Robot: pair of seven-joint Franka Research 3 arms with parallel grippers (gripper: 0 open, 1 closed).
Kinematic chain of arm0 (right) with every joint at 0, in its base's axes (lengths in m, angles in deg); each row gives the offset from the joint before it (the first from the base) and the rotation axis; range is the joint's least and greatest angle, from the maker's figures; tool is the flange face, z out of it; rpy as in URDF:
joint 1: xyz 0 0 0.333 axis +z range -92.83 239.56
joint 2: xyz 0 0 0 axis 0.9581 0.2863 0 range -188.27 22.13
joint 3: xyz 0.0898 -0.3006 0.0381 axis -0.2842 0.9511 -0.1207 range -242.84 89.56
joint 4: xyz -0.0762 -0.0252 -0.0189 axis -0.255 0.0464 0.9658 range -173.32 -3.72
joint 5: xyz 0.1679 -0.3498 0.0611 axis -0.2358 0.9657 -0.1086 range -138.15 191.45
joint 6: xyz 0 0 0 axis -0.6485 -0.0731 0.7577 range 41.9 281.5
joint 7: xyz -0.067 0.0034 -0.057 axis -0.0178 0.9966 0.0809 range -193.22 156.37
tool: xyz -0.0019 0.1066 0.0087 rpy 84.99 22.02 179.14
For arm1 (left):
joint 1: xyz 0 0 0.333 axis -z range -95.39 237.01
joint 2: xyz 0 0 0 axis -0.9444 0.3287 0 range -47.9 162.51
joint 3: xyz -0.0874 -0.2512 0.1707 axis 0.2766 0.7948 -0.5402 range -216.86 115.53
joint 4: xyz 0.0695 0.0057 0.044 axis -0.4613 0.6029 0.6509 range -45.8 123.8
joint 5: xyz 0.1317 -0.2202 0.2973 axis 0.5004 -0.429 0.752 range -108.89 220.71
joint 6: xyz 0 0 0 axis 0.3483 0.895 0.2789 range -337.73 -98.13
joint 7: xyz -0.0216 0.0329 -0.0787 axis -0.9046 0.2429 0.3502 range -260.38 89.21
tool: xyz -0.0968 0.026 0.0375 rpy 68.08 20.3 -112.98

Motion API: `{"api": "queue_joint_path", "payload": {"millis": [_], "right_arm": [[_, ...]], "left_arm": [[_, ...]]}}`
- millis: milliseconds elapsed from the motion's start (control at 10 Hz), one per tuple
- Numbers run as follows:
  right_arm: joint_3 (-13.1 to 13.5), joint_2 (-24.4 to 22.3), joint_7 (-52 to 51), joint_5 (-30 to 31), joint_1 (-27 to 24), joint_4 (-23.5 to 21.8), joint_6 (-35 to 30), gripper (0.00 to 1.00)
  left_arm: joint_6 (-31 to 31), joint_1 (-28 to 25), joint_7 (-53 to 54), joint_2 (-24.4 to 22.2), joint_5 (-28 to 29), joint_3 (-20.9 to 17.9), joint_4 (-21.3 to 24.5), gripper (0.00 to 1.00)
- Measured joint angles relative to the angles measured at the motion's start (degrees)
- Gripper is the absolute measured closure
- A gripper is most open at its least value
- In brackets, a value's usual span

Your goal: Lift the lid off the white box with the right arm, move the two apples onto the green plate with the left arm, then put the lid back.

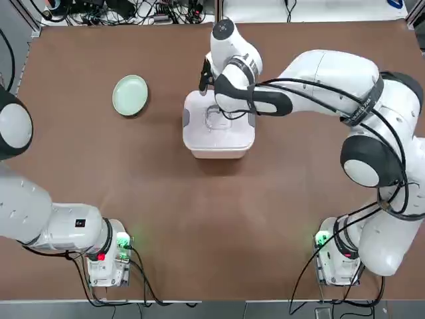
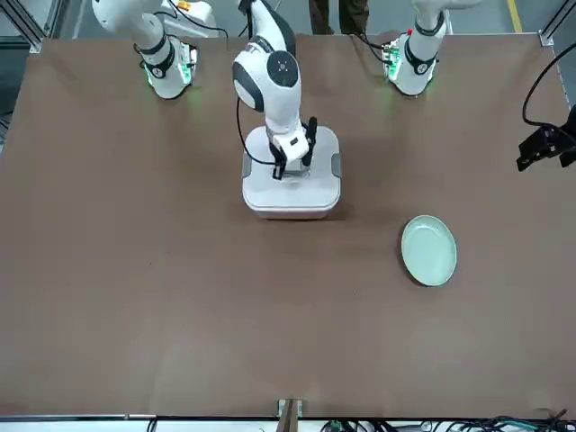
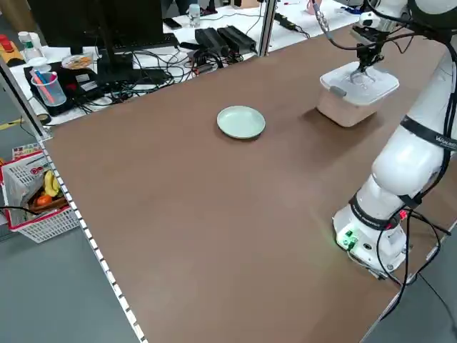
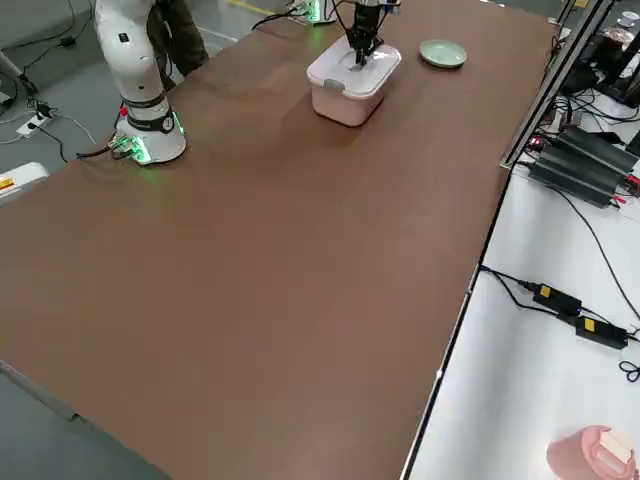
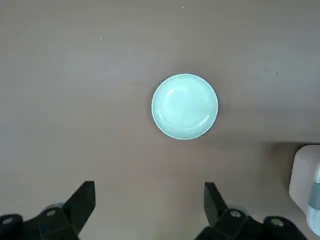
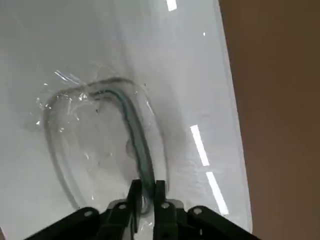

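On the brown counter [image 1: 199, 219], the left gripper [image 5: 150, 210] hangs parked near its own base with its fingers spread wide and nothing between them. Ahead of it, well apart, lies the small round pale mint-green plate [image 1: 130, 94], bare.

Farther right, directly under the right gripper [image 6: 146, 197], sits the squarish pale pinkish-white plastic box [image 1: 218, 143]. Its white rounded-square plastic lid [image 1: 232, 129] is on, with grey clips at the sides. The right gripper points straight down at the lid's middle, and its fingers are pinched together on the thin clear loop handle [image 6: 132, 132], near one end of the arc. The two apples are not visible; presumably they are inside the box.

The lid looks light and stiff but glossy, so the handle is the sensible hold. A pinch off the arc's centre may let the lid tilt on lifting, and clips still latched could drag the box up too.
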Motion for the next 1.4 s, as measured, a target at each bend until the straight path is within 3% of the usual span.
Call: {"api": "queue_joint_path", "payload": {"millis": [900, 1000, 1400], "right_arm": [[0.0, -2.1, 2.8, -0.1, 0.0, 0.5, -3.7, 0.86], [0.4, -2.3, 3.4, -0.1, -0.4, 0.5, -4.1, 0.94], [0.8, -3.4, 3.6, -0.7, -3.5, 0.6, -5.6, 0.94]], "left_arm": [[-0.2, -0.2, 0.0, 0.0, 0.0, 0.0, -0.1, 0.04], [-0.2, -0.2, 0.0, 0.0, 0.0, 0.0, -0.1, 0.04], [-0.2, -0.4, 0.0, 0.0, 0.0, 0.0, -0.1, 0.04]]}}
